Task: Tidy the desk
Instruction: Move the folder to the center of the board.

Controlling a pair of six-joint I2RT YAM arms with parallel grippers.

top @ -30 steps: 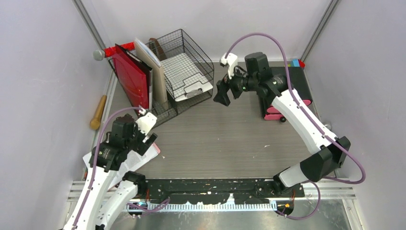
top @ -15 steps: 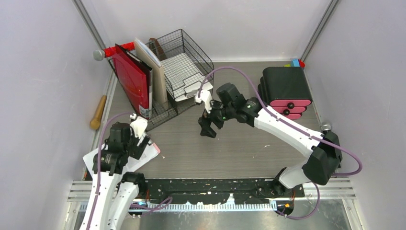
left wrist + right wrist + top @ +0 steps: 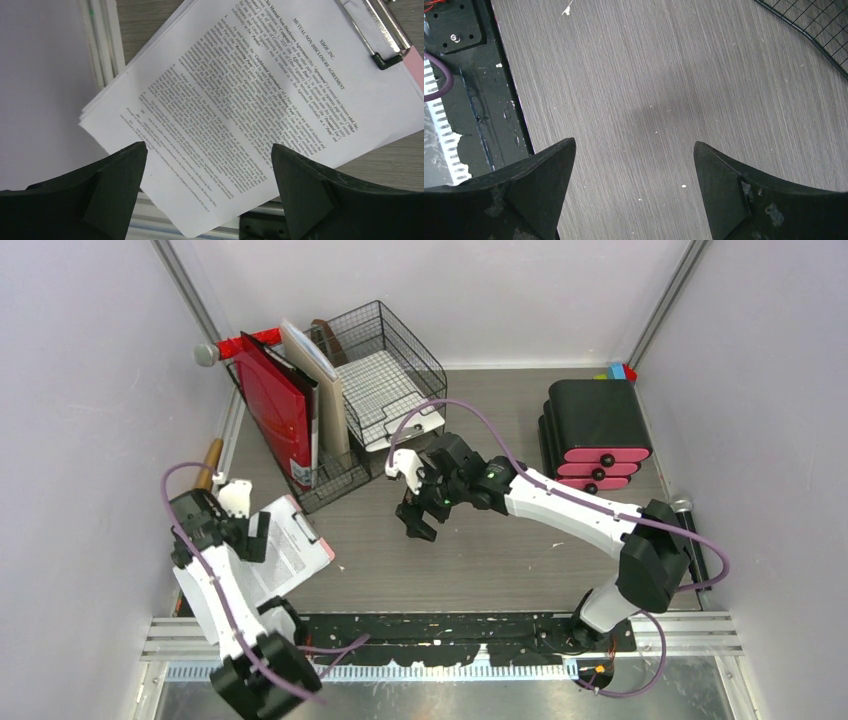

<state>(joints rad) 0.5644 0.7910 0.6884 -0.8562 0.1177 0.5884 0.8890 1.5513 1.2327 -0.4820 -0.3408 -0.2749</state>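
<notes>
You have both sets of jaws spread wide and holding nothing, your left gripper (image 3: 207, 150) hanging over the clipboard (image 3: 295, 548) at the near-left corner of the desk (image 3: 500, 550), your right gripper (image 3: 634, 147) above its bare middle.

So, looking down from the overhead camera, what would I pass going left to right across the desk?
A wooden handle by the wall → clipboard of papers → right gripper → black drawer unit with pink fronts.
</notes>
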